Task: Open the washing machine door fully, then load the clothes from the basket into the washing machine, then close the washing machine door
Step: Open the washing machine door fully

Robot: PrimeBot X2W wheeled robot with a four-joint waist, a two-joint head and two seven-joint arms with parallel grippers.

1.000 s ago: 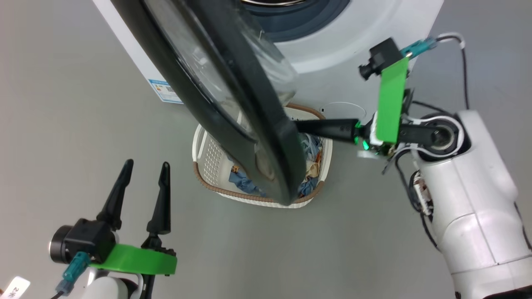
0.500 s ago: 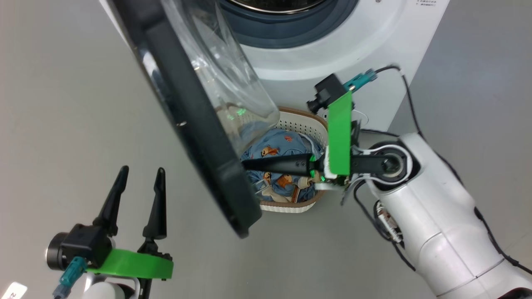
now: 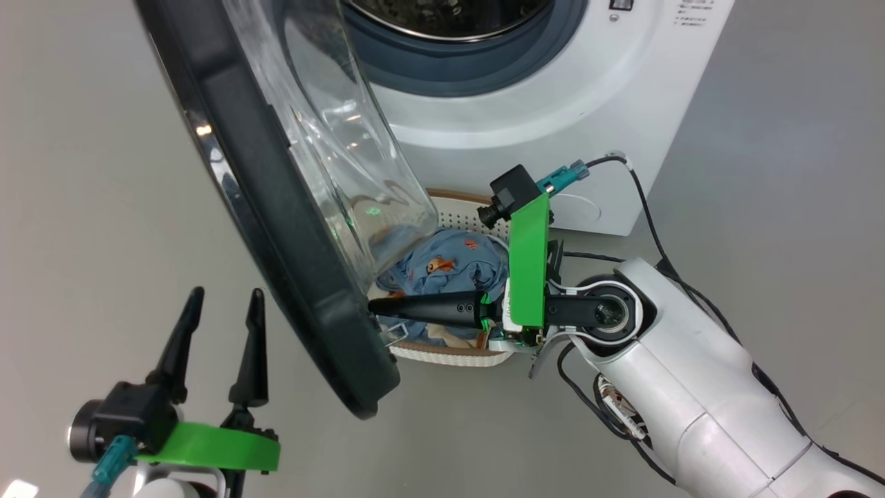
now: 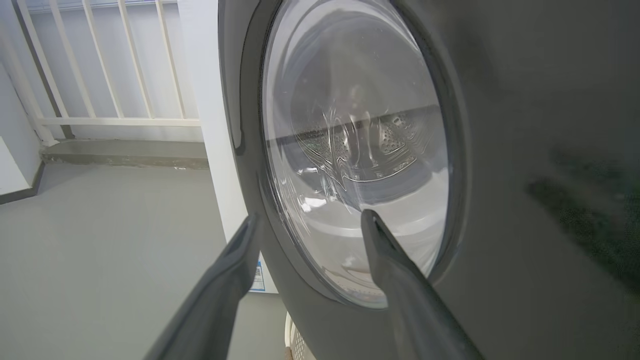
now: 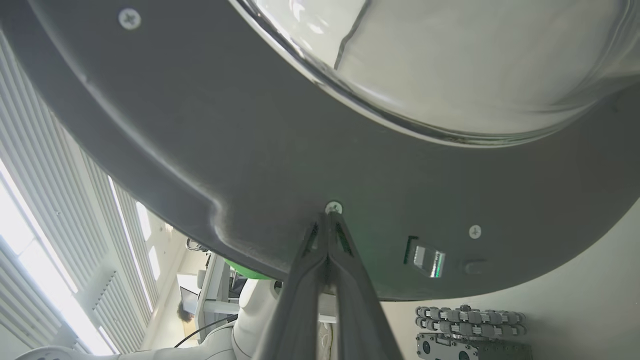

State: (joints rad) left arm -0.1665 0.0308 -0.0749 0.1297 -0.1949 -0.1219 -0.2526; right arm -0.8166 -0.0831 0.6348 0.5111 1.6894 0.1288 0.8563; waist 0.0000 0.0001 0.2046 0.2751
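Head view: one washing machine door (image 3: 263, 207) stands swung out from the one white washing machine (image 3: 553, 117), running from 11 o'clock down to 7 o'clock of the frame. Its wide rim is glossy and black. Its clear glass porthole (image 3: 325, 138) bulges toward the machine. Behind it, at 12 o'clock, the opening shows a grey gasket (image 3: 470, 66) around a perforated steel drum (image 3: 449, 14).

A single cream-white perforated basket (image 3: 464, 357) with a brown rim sits on the grey floor (image 3: 83, 207), at 6 o'clock of the opening and partly behind the door's lower edge. The clothes (image 3: 449, 259) lie inside it: light-blue fabric with two orange-brown prints showing, and a cream piece near the front rim.

The right gripper (image 3: 373, 306) reaches in from 3 o'clock across the basket. Its two fingers are pressed together, pinching nothing. In the right wrist view their tips rest against the door's inner rim just beside one of three visible screws (image 5: 333, 206).

The left gripper (image 3: 226, 297) hangs at 7 o'clock, apart from the door's outer face. Its two fingers are spread wide and empty. In the left wrist view they frame the lower porthole.
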